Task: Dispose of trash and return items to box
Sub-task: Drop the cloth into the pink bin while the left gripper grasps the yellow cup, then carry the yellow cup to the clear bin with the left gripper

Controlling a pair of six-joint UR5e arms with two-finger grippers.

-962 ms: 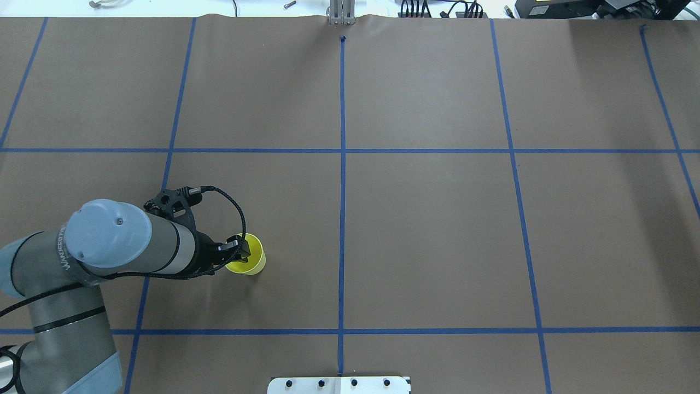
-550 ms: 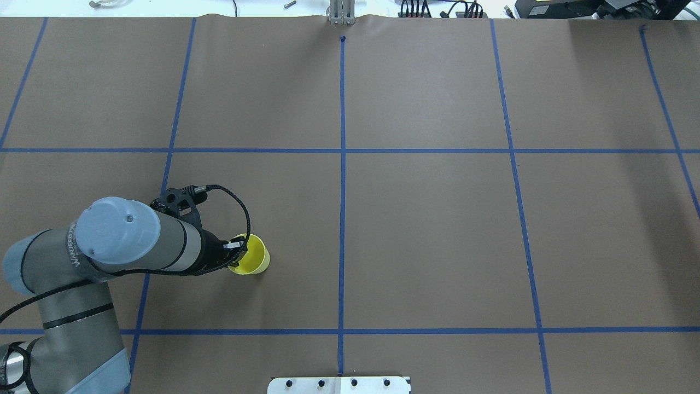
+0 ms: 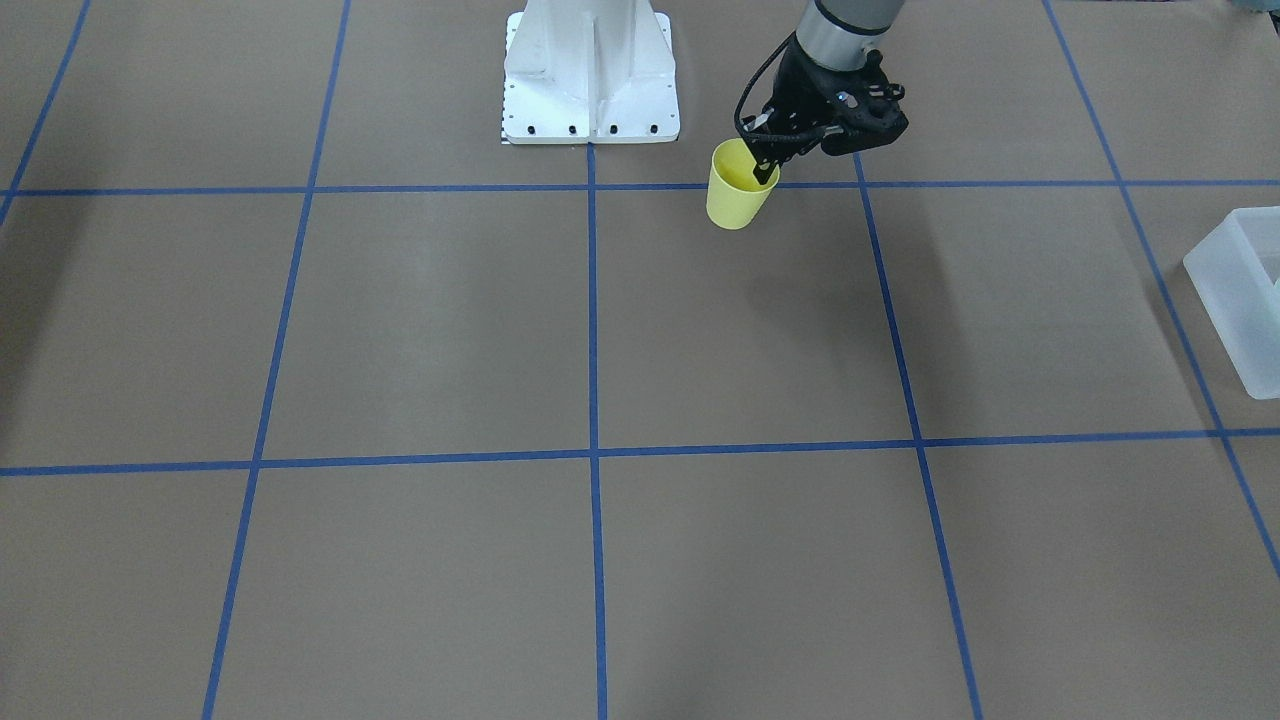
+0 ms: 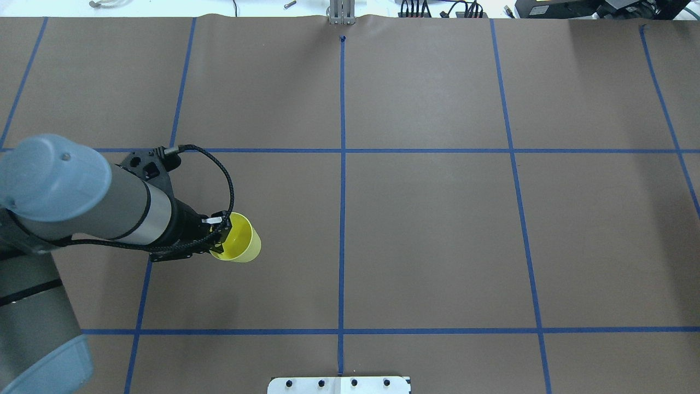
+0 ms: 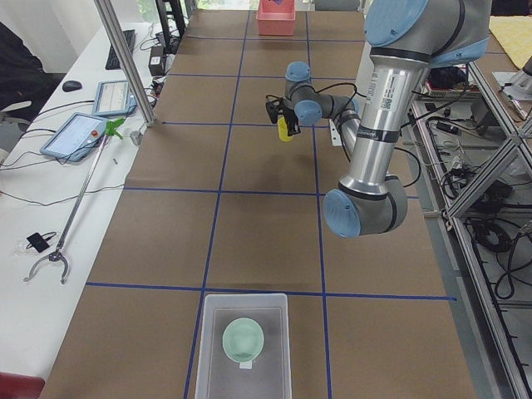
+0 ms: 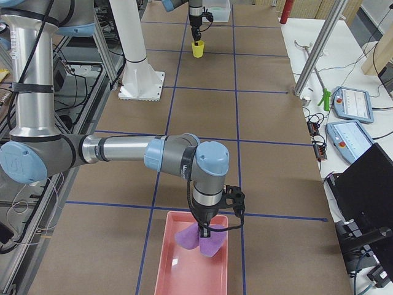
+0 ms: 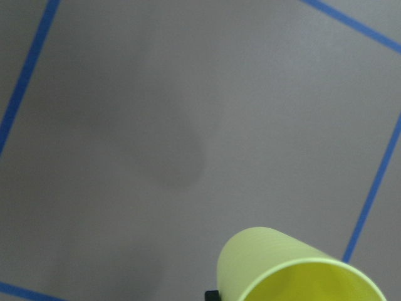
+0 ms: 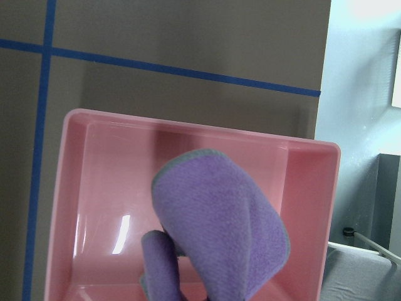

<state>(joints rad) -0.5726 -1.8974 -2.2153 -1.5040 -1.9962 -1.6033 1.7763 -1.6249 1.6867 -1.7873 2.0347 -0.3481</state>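
My left gripper [image 4: 219, 231] is shut on the rim of the yellow cup [image 4: 239, 245] and holds it upright, clear of the table; it also shows in the front view [image 3: 740, 192] and the left wrist view [image 7: 294, 269]. The frosted box [image 5: 243, 309] stands at the table's left end with the mint-green bowl [image 5: 243, 340] inside; part of the box shows in the front view [image 3: 1238, 290]. My right gripper [image 6: 206, 232] hangs over a pink tray [image 8: 94, 188] with a purple cloth [image 8: 216, 219] in its grip; the cloth hides its fingers.
The white robot pedestal [image 3: 590, 80] stands at the table's near middle edge. Blue tape lines cross the brown table cover. Tablets [image 5: 79, 133] and a metal post [image 5: 125, 62] stand along the far side.
My left arm has raised the yellow cup off the table and drawn it a little toward the left and away from the robot. The grip on the rim has held.
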